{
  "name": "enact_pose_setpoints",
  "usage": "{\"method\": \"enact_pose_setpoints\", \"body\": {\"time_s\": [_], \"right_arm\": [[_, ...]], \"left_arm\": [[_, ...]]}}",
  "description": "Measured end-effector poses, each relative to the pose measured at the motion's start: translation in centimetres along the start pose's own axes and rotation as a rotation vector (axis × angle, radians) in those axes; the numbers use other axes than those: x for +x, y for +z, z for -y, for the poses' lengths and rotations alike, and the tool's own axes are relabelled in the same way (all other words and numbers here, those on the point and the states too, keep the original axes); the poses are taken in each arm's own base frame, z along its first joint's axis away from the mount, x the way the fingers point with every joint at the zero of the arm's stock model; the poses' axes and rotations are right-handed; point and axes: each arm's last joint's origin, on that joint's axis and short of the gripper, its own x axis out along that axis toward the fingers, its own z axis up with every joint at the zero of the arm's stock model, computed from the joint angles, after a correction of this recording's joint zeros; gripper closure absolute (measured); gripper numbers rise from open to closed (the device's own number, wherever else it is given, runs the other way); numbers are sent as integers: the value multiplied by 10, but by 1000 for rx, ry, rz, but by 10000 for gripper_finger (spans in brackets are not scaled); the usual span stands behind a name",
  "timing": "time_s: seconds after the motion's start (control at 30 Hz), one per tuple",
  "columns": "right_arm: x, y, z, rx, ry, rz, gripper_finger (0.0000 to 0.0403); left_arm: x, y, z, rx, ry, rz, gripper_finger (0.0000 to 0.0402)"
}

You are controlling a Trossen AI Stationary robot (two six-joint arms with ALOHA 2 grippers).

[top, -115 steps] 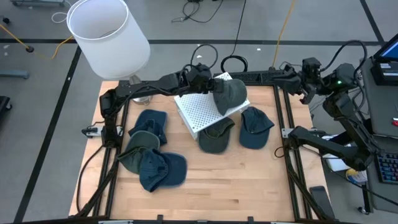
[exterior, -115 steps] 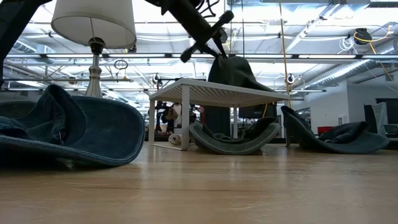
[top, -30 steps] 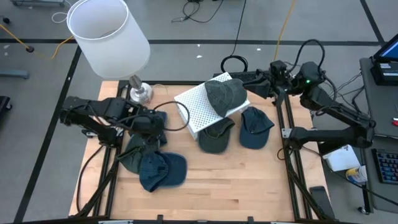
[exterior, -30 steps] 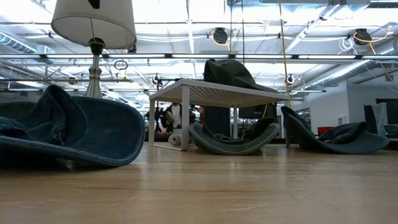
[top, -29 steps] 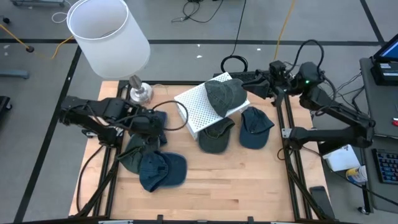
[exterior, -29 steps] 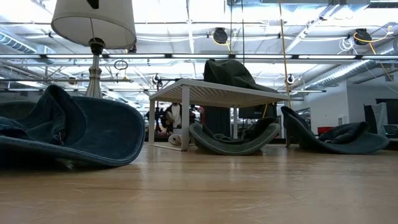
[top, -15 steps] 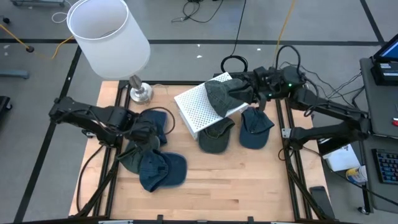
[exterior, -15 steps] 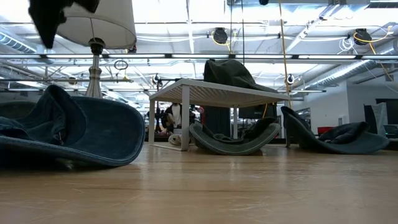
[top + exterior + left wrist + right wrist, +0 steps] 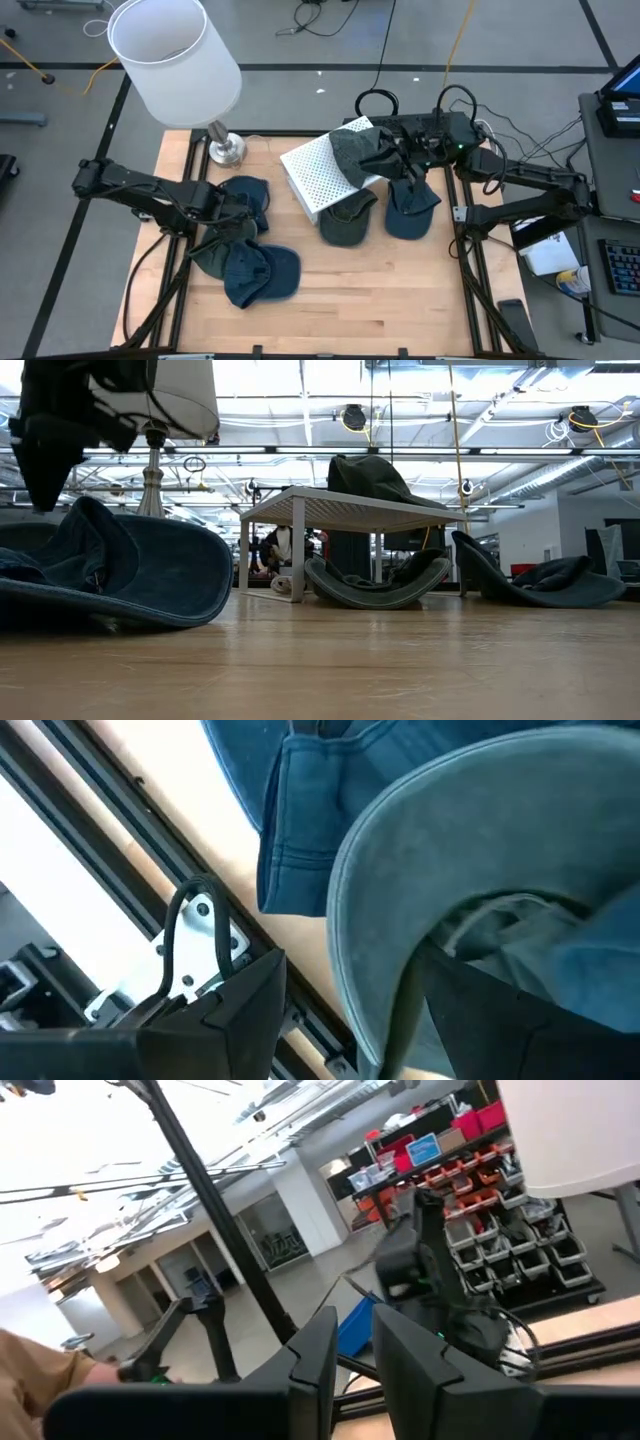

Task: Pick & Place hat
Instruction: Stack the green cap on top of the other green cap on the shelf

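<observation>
Left gripper [image 9: 232,213] has dropped over the hat pile [image 9: 240,240], fingers apart, brim between them. Right gripper [image 9: 392,160], fingers nearly together, is well above the rack hat [image 9: 358,152].

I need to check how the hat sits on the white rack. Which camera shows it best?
The high view: the grey-green hat lies on the white perforated rack, partly under the right gripper. The low view shows it side-on. Neither wrist view shows it.
</observation>
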Motion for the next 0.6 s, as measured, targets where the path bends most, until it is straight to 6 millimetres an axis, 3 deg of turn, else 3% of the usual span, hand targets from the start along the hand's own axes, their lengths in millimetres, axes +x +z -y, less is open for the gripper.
{"method": "enact_pose_setpoints", "body": {"time_s": [0.2, 0.6], "right_arm": [[3, -4, -6, 1, 29, -14, 344], [8, -9, -15, 5, 72, -35, 344]], "left_arm": [[23, 5, 2, 34, -25, 4, 165], [25, 13, 5, 97, -141, -35, 176]]}}
